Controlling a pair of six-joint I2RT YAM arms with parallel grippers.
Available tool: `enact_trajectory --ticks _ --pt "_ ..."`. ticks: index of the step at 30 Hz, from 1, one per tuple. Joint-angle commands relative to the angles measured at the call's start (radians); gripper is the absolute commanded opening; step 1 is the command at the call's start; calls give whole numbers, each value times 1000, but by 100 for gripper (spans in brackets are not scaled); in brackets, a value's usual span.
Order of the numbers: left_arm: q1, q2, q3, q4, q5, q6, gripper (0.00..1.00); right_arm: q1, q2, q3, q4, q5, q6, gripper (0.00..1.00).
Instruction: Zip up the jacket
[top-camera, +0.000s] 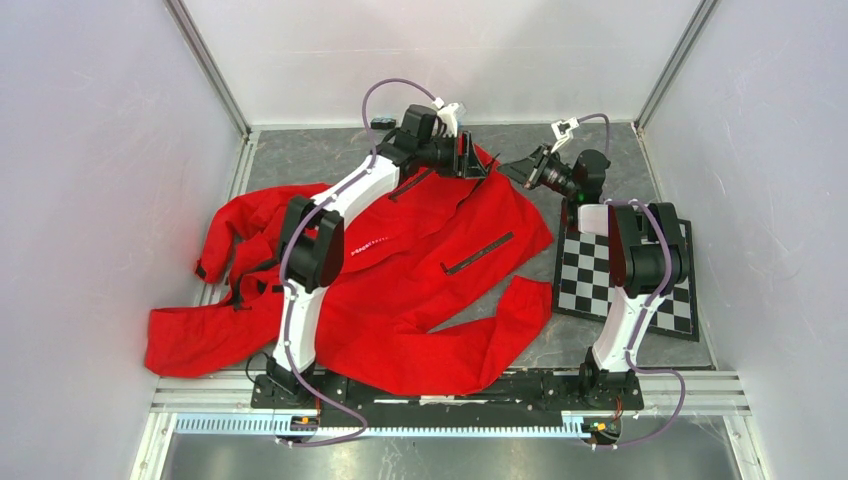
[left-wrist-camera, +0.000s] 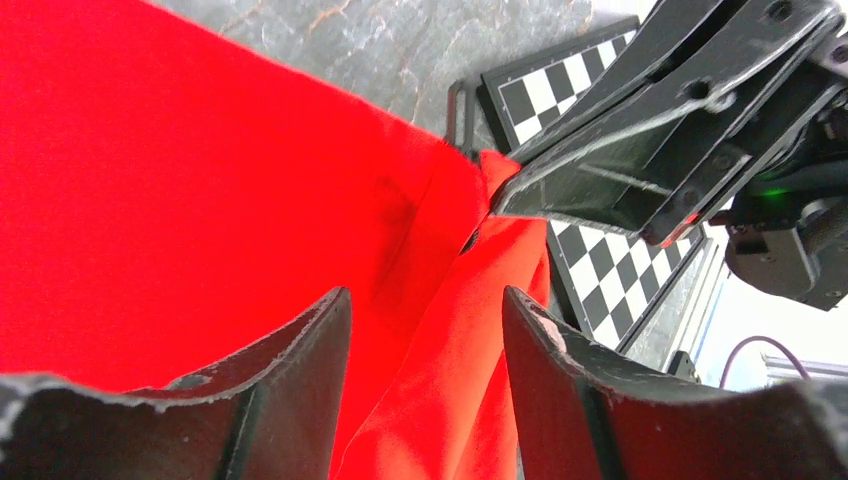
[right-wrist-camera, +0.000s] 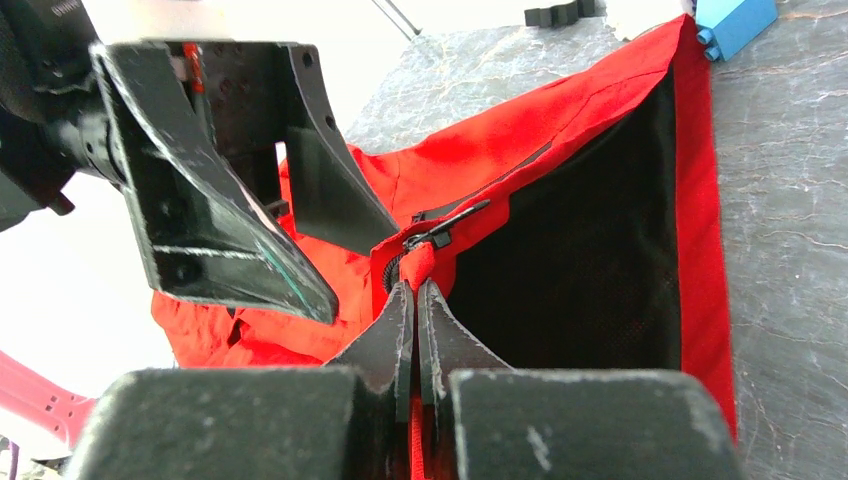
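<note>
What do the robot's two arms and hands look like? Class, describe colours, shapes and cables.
The left arm and right arm have white links and black joints, each trailed by a thin purple-grey cable. The left hand and right hand carry black, wedge-shaped fingers with scuffed edges.

The jacket (top-camera: 400, 290) is lying on the table (top-camera: 320, 160), left of the checkerboard (top-camera: 585, 285). The left gripper (top-camera: 480, 160) and right gripper (top-camera: 505, 168) are facing each other at its far edge.

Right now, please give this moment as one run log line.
left gripper: open, over jacket | right gripper: shut on jacket edge | zipper pull: just beyond right gripper
</note>
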Motion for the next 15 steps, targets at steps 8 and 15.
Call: enact_trajectory --ticks 8,15 --pt "-25 29 217 28 -114 45 88 15 -44 50 -67 15 -86 0" --pt "-128 64 350 -102 -521 232 94 23 -59 54 -77 17 -84 0"
